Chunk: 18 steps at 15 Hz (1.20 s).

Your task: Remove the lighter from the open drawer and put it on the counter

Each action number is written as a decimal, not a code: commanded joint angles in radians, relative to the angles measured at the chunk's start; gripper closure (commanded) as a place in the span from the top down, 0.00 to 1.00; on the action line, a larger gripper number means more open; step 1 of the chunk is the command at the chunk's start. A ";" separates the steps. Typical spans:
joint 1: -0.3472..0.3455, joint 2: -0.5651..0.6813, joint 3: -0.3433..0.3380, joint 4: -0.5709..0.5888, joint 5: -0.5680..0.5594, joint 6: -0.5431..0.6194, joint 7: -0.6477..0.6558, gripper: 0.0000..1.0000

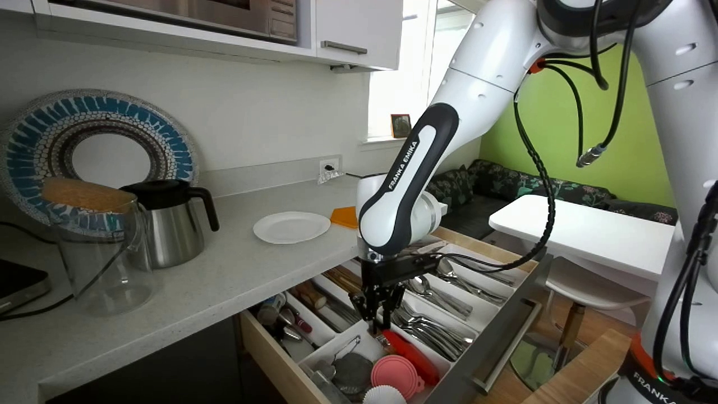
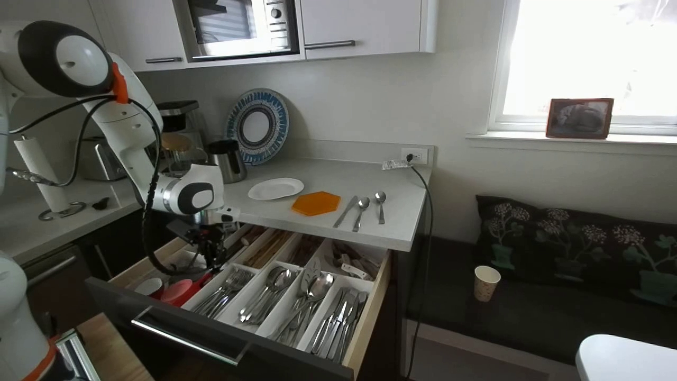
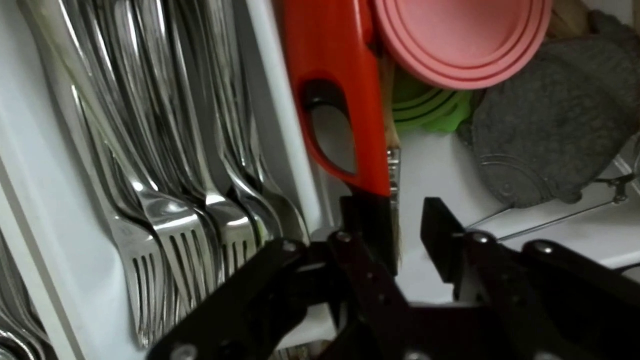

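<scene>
I see the red lighter (image 3: 327, 45) in the drawer (image 2: 373, 312), just beside the pink cup (image 3: 465, 30). My hand (image 3: 402, 220) stands spread apart at the lighter's black end; contact I can't tell. I'd straddle the handle just short of the pink cup, close squarely, and lift straight before crossing to the counter (image 2: 344, 174).

The lighter (image 3: 327, 45) looks like glossy, smooth plastic; the fingers (image 3: 440, 235) are matt. The forks (image 3: 172, 212) are polished metal, the cutlery tray (image 3: 55, 200) smooth plastic. The ringed pink cup (image 3: 465, 35) has a matt, rubbery look; the fish-shaped grey piece (image 3: 550, 120) is dull and rough. The drawer side (image 1: 275, 365) is plain wood, the drawer handle (image 1: 511, 347) satin metal. The bench (image 1: 241, 280) looks like faintly speckled stone, the carafe (image 1: 176, 238) brushed steel, the jug (image 1: 112, 289) clear glass.
</scene>
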 commanded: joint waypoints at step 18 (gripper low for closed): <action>0.131 -0.140 -0.120 -0.058 -0.255 -0.014 0.200 0.05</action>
